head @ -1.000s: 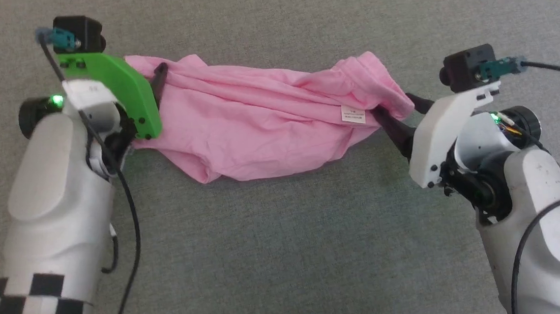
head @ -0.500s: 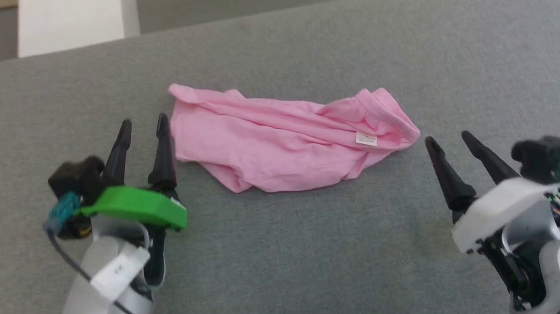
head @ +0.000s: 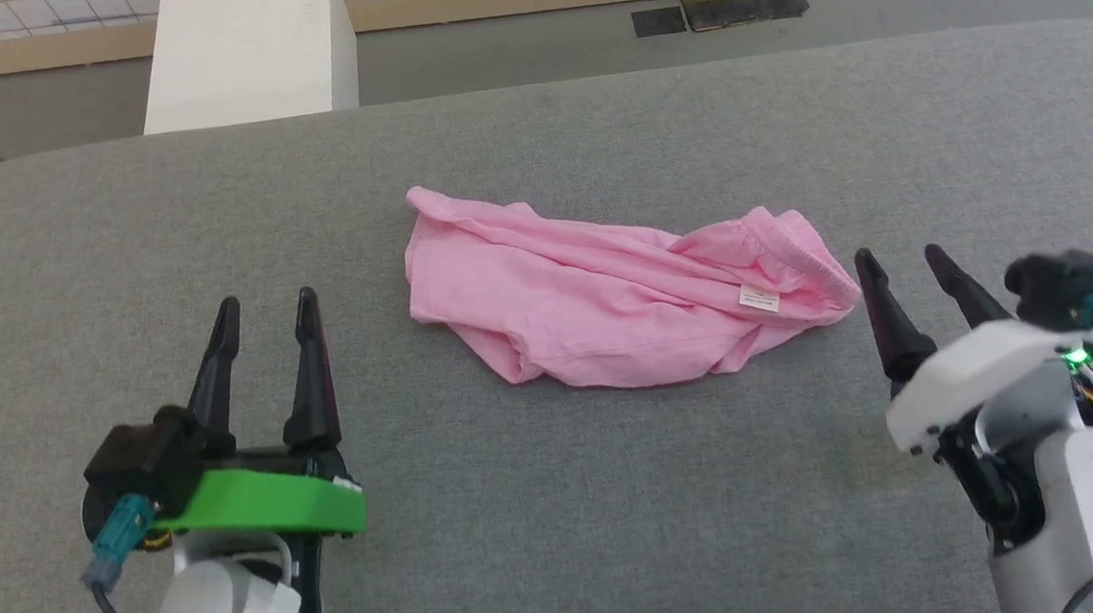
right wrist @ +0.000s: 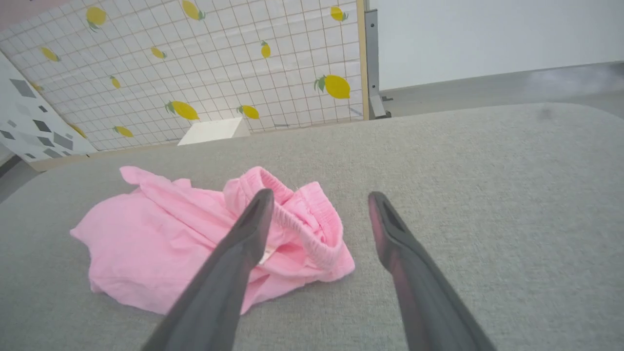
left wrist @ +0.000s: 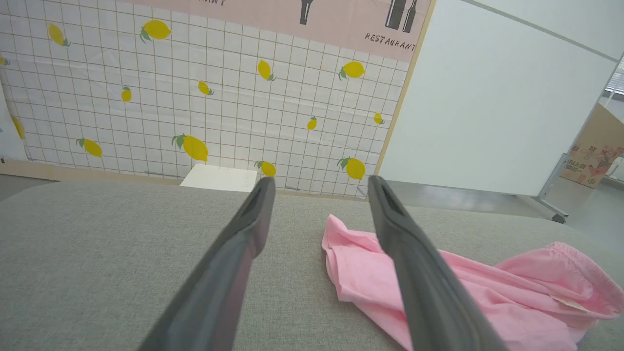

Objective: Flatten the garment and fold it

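Note:
The pink shorts (head: 604, 302) lie crumpled on the grey table (head: 560, 498), stretched left to right. Their gathered waistband (head: 807, 255) is at the right end, with the small white tag (head: 759, 298) beside it. My left gripper (head: 265, 302) stands open over bare table, well left of the cloth. My right gripper (head: 901, 256) is open too, just right of the waistband and apart from it. In the left wrist view the shorts (left wrist: 487, 292) lie behind the right finger; in the right wrist view the waistband (right wrist: 302, 219) sits behind the left finger.
A white block (head: 245, 53) stands past the table's far edge at the upper left. Beyond it is grey floor and a tiled lemon-print wall (left wrist: 195, 97). Dark mats (head: 718, 11) lie on the floor at the back.
Both grippers let go of the shorts' ends a second ago and pulled back toward me, standing open. The head camera tilted up, bringing the table's far edge into view.

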`<state>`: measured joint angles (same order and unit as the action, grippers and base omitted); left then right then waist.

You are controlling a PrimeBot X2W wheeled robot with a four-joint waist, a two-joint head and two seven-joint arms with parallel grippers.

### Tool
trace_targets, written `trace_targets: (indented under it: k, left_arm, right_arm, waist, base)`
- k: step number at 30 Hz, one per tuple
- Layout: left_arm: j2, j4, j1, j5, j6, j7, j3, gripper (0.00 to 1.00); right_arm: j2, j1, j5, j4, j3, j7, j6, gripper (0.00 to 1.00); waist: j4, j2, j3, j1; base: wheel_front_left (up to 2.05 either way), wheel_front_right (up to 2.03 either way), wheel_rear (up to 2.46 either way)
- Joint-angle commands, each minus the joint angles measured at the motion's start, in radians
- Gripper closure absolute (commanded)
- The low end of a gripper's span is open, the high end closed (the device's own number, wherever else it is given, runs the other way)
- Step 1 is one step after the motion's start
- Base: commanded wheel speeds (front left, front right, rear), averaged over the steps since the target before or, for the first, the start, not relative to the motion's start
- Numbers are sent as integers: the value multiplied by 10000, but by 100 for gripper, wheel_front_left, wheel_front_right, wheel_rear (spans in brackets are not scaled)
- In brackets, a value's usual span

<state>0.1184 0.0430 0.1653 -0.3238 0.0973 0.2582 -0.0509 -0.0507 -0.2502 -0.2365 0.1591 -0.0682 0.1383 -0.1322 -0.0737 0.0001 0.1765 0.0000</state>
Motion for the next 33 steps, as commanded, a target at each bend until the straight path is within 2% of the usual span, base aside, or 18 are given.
trace_targets:
  k: [1,3,4,13,22,27,28,29,30,31,33]
  left_arm:
    - [-106,-48,-217,194,93,34,114,0]
    - [-225,-80,-300,298,146,34,214,0]
    - [-341,-88,-329,431,212,34,287,0]
    - [-535,-35,-159,647,310,35,250,0]
    - [-599,-47,88,698,330,35,181,0]
    - [-593,-85,187,708,331,35,113,0]
    - [-593,-87,195,707,331,35,107,0]
    - [-592,-83,198,704,332,35,102,0]
    - [-592,-74,200,703,332,35,100,0]
    - [-592,-67,199,699,332,35,103,0]
    - [-592,-35,183,684,332,35,106,0]
  right_arm:
    - [5,-382,-56,401,-63,262,15,0]
    - [5,-783,-78,1035,-155,748,15,0]
    - [5,-1397,46,1819,-234,1408,15,0]
    - [5,-2964,936,4009,-654,3579,15,0]
    - [5,-3766,1523,5373,-1002,5155,15,0]
    - [5,-4006,1009,6014,-784,5832,15,2]
    - [5,-4022,911,6099,-734,5928,15,43]
    - [5,-4029,882,6131,-711,5949,15,58]
    - [5,-4024,891,6143,-711,5913,15,90]
    - [5,-4007,913,6156,-715,5890,15,100]
    - [5,-3968,927,6189,-713,5894,15,100]
  waist:
    - [41,-1,14,0]
    - [125,-1,49,0]
    - [265,-1,137,0]
    - [668,-1,458,0]
    - [873,-1,809,0]
    - [903,-1,899,0]
    - [902,-1,904,0]
    - [900,-1,907,0]
    - [895,-1,908,0]
    - [889,-1,903,0]
    - [875,-1,871,0]
  base:
    - [0,0,0]
    - [0,0,0]
    - [0,0,0]
    - [0,0,0]
    - [0,0,0]
    - [0,0,0]
    - [0,0,0]
    - [0,0,0]
    - [0,0,0]
    - [0,0,0]
    - [0,0,0]
